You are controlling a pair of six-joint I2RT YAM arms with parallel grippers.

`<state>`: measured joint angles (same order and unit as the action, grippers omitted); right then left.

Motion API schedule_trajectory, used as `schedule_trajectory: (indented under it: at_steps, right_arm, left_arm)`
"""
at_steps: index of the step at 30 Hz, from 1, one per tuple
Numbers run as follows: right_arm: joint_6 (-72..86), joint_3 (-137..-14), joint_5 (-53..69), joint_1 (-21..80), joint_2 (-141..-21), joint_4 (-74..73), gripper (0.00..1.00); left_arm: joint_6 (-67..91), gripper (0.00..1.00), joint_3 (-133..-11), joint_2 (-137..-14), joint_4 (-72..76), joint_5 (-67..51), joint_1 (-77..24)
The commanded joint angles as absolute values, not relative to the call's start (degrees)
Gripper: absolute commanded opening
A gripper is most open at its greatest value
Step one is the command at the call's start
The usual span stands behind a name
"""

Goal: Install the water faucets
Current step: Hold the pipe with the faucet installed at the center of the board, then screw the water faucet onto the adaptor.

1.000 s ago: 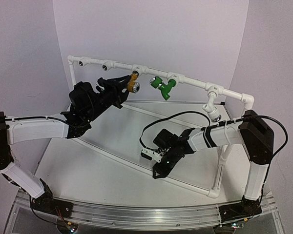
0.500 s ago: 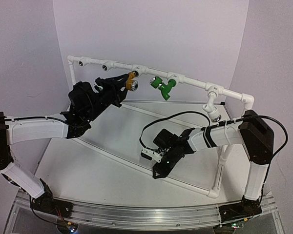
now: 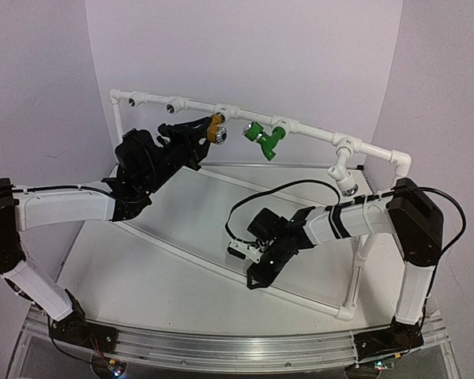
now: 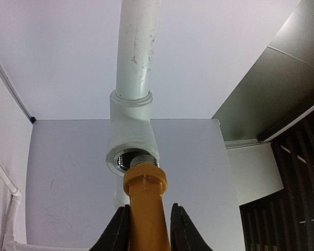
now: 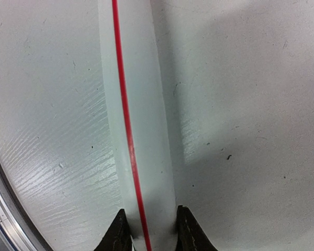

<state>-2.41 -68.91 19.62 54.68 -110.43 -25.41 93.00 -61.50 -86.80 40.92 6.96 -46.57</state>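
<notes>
The white table [image 3: 182, 276] carries a white plastic pipe frame [image 3: 316, 134] whose top rail has a row of downward-facing tee sockets. A green plastic faucet [image 3: 262, 140] hangs from the rail near its middle.

The right gripper [image 5: 149, 230] lies low on the table, well apart from the rail. Its fingers flank a white pipe with a thin red stripe [image 5: 136, 130] — whether they squeeze it or only straddle it, I cannot tell.

The left gripper [image 4: 149, 222] is up at the rail, clamped on the body of the yellow-orange plastic faucet [image 4: 145, 196]. This arm is plainly the nearer one.

In the left wrist view the faucet's long axis runs straight out from the claw towards the white tee socket [image 4: 131, 144]. Its threaded end sits right at the dark mouth — slightly right of centre, and not visibly entered. The next move likely needs a small nudge to centre it, then a push and twist along that axis.
</notes>
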Motion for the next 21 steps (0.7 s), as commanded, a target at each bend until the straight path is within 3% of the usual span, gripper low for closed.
schedule_trajectory:
  at_steps: [1,21]
  right_arm:
    - [0.8,-71.9,21.5,55.0,-108.8,-26.5,0.0]
    - [0.5,-73.0,21.4,55.3,-110.0,-27.4,0.0]
  left_arm:
    - [93.7,0.0,-64.7,-87.6,44.7,5.7,-46.6]
    - [94.1,0.0,-62.6,-85.8,44.5,10.8,-46.6]
